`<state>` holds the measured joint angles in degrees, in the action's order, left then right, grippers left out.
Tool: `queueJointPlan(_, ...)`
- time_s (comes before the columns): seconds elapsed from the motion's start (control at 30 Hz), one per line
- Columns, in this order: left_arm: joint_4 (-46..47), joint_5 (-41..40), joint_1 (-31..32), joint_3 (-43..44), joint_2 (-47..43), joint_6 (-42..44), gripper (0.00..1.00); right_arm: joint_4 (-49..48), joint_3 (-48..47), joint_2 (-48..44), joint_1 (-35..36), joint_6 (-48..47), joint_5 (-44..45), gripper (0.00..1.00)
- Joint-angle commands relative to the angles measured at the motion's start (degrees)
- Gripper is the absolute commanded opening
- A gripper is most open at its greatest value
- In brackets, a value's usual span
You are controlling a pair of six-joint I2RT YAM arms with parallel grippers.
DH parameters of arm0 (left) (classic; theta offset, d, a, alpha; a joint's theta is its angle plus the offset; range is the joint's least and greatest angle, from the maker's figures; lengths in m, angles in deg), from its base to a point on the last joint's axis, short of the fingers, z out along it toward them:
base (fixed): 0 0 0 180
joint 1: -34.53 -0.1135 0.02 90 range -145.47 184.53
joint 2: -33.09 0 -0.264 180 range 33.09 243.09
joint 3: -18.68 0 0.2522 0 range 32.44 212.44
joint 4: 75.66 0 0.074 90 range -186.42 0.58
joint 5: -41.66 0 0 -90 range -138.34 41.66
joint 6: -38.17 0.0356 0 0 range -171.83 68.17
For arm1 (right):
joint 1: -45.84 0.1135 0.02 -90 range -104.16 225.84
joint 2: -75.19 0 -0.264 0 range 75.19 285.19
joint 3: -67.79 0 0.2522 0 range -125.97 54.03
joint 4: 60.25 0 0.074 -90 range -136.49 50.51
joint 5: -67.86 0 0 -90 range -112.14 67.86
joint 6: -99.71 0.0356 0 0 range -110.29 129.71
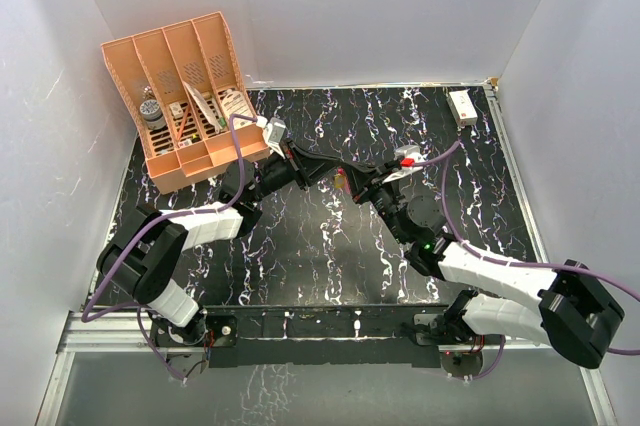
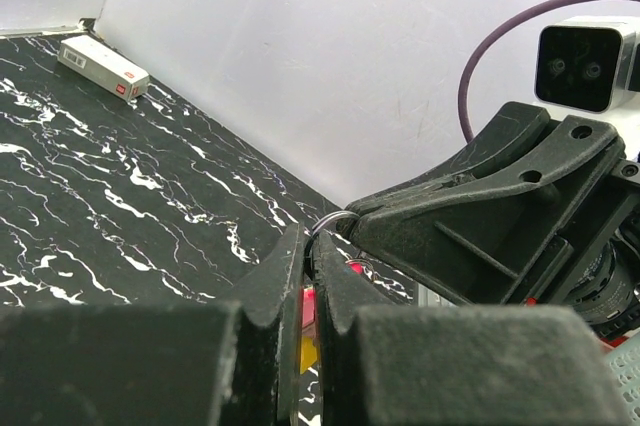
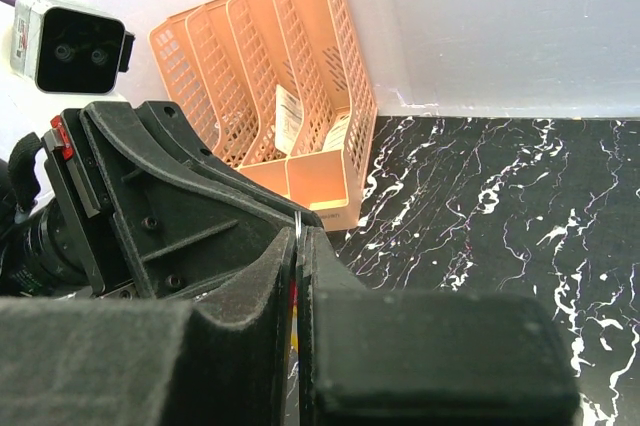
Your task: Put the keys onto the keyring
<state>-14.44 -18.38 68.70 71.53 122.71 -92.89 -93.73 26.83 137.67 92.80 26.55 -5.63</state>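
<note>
The left gripper (image 2: pixel 308 258) has its jaws drawn to a narrow slot, and the thin metal ring of the keyring is pinched between the pads at their tips; through the slot the pinkish-red strap shows, hanging beyond them. Directly under the red is a sliver of yellow, the key (image 2: pixel 307 351). From the top of the slot the thin wire of the metal ring (image 2: pixel 337 219) arcs across to the tips of the right gripper (image 3: pixel 298 246), which faces the left one tip to tip. The right gripper is also closed to a slit: in its own wrist view the ring's wire rises out of the slit, with a trace of red and then yellow lower in the gap, so it appears to nip the keyring at the ring end. In the top view the two grippers meet above the middle of the black, white-veined counter (image 1: pixel 330 266), held off its surface, with a small spot of red and yellow between them. Well to the left, at the far left corner, a peach slotted file organizer (image 1: pixel 185 96) stands tilted back, holding papers and a small round grey object. A small white box (image 1: pixel 462 106) lies near the far right corner, well apart from both arms.
</note>
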Motion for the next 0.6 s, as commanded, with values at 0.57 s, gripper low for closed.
queueJointPlan(0.57, -10.5, -2.9, -0.2, 2.7, -5.9, 7.6, 0.00, 4.3, -3.8, -2.5, 0.1, -2.0, 1.7, 0.33)
